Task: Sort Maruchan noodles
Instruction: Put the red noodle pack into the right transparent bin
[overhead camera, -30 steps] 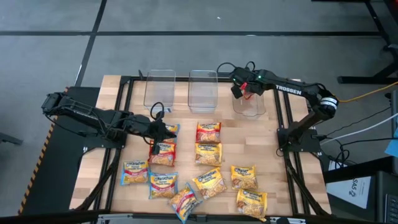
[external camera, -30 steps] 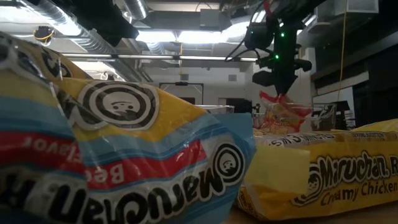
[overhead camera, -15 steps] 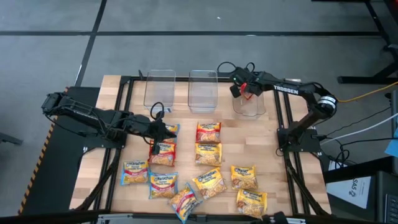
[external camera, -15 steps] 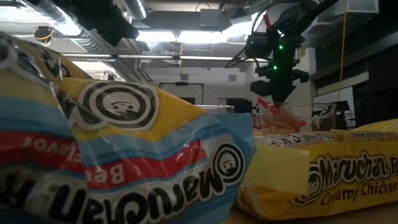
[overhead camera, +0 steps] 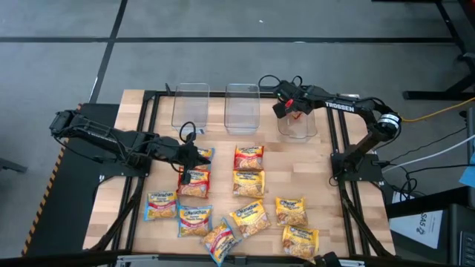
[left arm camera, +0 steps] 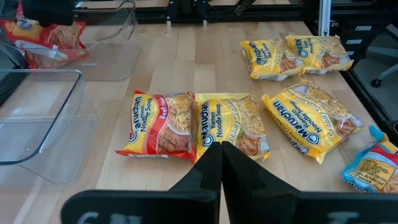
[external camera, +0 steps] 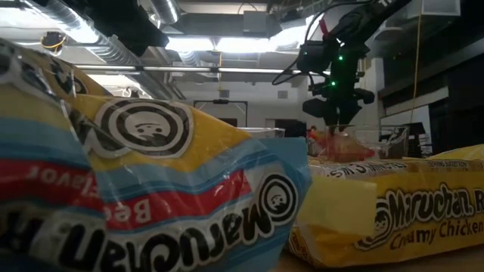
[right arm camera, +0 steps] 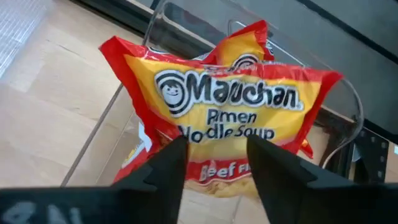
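My right gripper (overhead camera: pixel 286 110) hangs open over the right clear bin (overhead camera: pixel 298 124) at the table's far edge. A red-trimmed Maruchan beef packet (right arm camera: pixel 217 112) sits in that bin just beyond its fingers, lying against another red packet (right arm camera: pixel 249 37). My left gripper (overhead camera: pixel 199 157) is shut and empty, hovering above the table left of centre. Before it lie a red packet (left arm camera: pixel 158 124) and a yellow packet (left arm camera: pixel 233 124), flat on the wood. Several more packets (overhead camera: pixel 249 215) lie flat across the near half. My right gripper's open fingers (right arm camera: pixel 165 168) stand on either side of the red packet's near edge (right arm camera: pixel 214 180), coming down at a slant from above. Whether they touch it I cannot tell. The packet rests in the bin.
Two more clear bins (overhead camera: pixel 191 107) (overhead camera: pixel 242 107) stand along the far edge, left of the right one. A black frame (overhead camera: pixel 338 141) runs around the table. Bare wood shows between the bins and the packets.
My right gripper has sunk a little toward the right bin and opened. The red packet that hung from its fingers has dropped lower into the bin. My left arm has kept still.
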